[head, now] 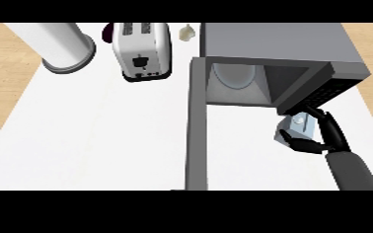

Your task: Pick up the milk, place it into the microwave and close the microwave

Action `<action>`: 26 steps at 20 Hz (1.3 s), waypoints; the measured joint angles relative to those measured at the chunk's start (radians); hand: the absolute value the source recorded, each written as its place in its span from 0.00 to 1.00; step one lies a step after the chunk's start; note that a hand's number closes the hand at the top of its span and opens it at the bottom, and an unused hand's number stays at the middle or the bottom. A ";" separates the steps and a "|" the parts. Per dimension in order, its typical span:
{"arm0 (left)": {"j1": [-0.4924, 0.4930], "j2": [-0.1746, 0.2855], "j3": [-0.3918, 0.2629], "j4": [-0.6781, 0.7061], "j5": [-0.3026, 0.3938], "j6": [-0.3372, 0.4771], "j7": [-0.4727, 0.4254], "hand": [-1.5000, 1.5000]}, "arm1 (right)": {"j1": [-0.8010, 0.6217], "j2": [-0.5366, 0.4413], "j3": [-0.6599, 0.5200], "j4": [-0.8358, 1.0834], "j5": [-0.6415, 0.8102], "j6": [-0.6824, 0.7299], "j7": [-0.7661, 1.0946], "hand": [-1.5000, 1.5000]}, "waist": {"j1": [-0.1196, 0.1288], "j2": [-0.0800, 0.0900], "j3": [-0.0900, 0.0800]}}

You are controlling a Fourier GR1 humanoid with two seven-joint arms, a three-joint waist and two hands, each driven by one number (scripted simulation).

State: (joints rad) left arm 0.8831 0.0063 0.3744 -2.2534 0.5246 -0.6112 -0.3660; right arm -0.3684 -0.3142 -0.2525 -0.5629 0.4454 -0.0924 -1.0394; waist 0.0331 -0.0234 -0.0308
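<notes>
White counter (102, 128) fills the view, with wood showing at both top corners. Grey microwave (277, 42) stands at right, its door (197, 128) swung wide open and seen edge-on as a long grey strip running toward the lower edge. A pale round plate (235, 74) lies inside the cavity. Silver toaster (142, 52) stands at top centre; a white cylinder (64, 47) stands upright at top left. A small cream item (188, 31) lies between toaster and microwave, too small to identify.

Right hand (329, 134) comes in from lower right, fingers and thumb curled round the milk (297, 127). The carton is tilted, held outside the cavity, just in front of the dark control panel (324, 93) at the microwave's right front corner. Left hand is out of view.
</notes>
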 measured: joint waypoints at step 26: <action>-0.012 0.008 0.073 0.048 0.058 -0.026 0.038 0.00 | -0.102 0.266 0.101 -0.255 0.002 -0.118 0.271 1.00 | -0.030 0.016 0.025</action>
State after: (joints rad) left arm 0.8708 0.0146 0.4471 -2.2049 0.5823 -0.6374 -0.3281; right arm -0.4700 -0.0479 -0.1511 -0.8182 0.4472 -0.2109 -0.7683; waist 0.0028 -0.0075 -0.0056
